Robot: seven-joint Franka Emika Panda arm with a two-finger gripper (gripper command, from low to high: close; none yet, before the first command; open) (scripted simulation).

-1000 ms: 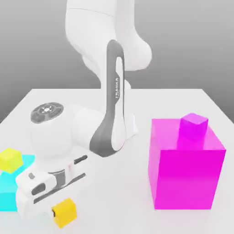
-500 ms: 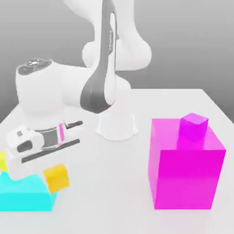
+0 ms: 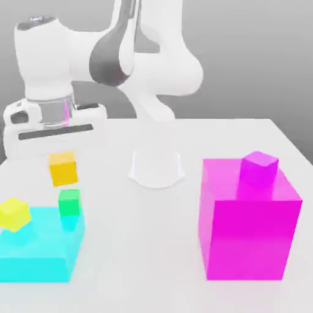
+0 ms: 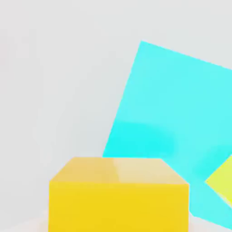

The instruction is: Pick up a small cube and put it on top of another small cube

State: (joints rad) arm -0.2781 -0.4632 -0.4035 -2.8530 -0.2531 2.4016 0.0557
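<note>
The small cube [image 3: 63, 169], orange-yellow, hangs in the air under the white hand, and my gripper [image 3: 63, 156] is shut on it. Just below it, slightly toward the exterior view's right, is another small cube [image 3: 69, 202], bright green, resting on the back right corner of the large cyan block [image 3: 36, 250]. There is a clear gap between the two cubes. In the hand view the small cube [image 4: 118, 195] sits close in front of the cyan block [image 4: 181, 127].
A pale lemon-yellow cube [image 3: 14, 214] lies on the cyan block's left part, also seen as the yellow corner [image 4: 222, 183]. A big magenta block [image 3: 247, 226] with a small magenta cube [image 3: 258, 166] on top stands at the exterior view's right. The arm's white base [image 3: 156, 168] is mid-table.
The hand has risen from the table's front with the orange-yellow cube and moved back above the cyan block. The green cube has come into view.
</note>
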